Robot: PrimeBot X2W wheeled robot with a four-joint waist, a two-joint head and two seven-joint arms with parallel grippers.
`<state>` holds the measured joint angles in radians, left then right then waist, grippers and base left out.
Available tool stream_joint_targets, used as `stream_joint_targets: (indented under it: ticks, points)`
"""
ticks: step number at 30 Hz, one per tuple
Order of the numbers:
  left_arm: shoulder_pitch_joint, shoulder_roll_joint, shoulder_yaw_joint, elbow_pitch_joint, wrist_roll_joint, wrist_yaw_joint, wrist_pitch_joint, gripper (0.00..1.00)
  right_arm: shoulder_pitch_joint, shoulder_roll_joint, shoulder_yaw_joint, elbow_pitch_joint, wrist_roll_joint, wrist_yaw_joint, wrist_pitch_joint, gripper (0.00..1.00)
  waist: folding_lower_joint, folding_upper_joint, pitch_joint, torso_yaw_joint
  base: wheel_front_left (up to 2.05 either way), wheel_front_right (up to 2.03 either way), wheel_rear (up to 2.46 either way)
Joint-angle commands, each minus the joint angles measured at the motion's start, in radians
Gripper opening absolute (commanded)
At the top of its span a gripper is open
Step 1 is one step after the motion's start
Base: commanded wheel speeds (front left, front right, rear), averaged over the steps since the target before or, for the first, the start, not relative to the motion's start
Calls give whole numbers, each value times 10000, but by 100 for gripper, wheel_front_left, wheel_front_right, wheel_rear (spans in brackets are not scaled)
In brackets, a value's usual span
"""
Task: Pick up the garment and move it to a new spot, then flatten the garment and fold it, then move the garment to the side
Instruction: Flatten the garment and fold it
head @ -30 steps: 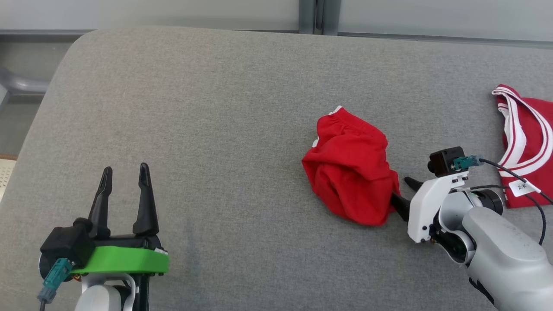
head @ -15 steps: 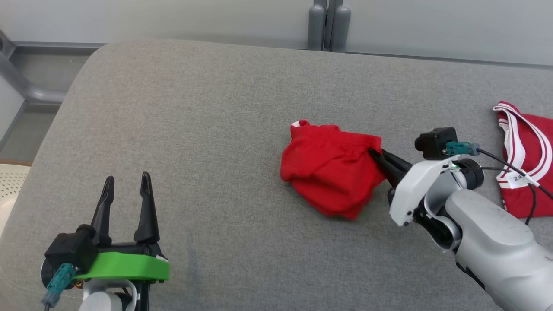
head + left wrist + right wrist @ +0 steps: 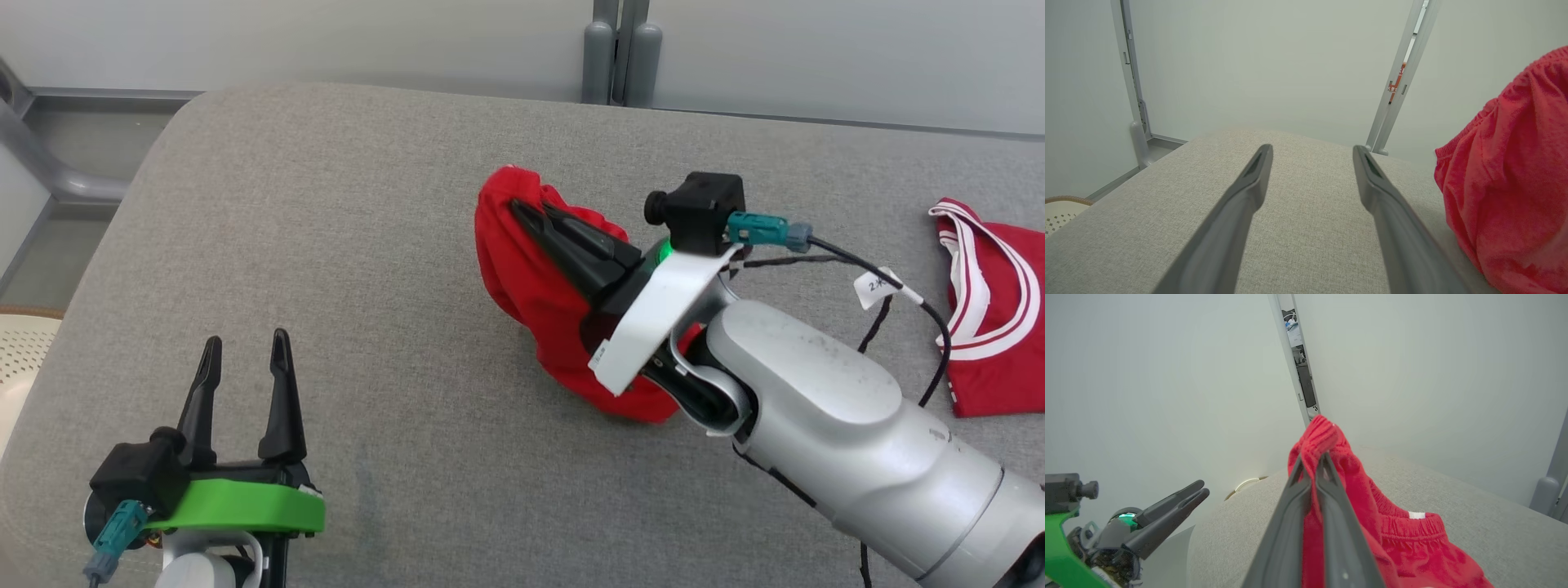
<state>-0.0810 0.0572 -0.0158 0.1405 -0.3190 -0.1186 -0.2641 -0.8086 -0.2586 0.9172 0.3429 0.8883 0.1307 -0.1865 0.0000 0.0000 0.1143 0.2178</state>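
Note:
The garment (image 3: 522,278) is a crumpled pair of red shorts with an elastic waistband, lifted partly off the grey padded table (image 3: 343,245). My right gripper (image 3: 522,209) is shut on its waistband; in the right wrist view the fingers pinch the red fabric (image 3: 1327,441) at their tips (image 3: 1312,457), and the rest hangs down to the table. My left gripper (image 3: 245,347) rests open at the lower left, well apart from the garment. In the left wrist view its fingers (image 3: 1257,171) stand spread over bare table, with the garment (image 3: 1511,196) at the right edge.
A second red garment with white stripes (image 3: 992,310) lies at the table's right edge. A black cable with a white tag (image 3: 878,286) trails from my right wrist. Grey wall posts (image 3: 616,49) stand behind the table. A pale perforated basket (image 3: 20,351) sits off the left edge.
My right gripper closed on the red garment, then lifted it up and to the left across the table. The head view shifted. The left gripper stayed put.

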Motion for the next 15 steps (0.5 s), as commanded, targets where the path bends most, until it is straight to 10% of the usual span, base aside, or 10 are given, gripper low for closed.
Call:
stream_joint_targets:
  ticks: [1, 15]
  points:
    - [-89, 4, 38, 42, 32, -20, 2, 100, -272, -25, -82, -92, 52, -1, -158, 0, 0, 0, 13, -2, 0, 0, 0]
    - [35, -33, -10, 165, 33, -61, 2, 100, 476, -1315, -3826, 88, -404, -1, -601, 0, 0, 0, 60, -815, 0, 0, 0]
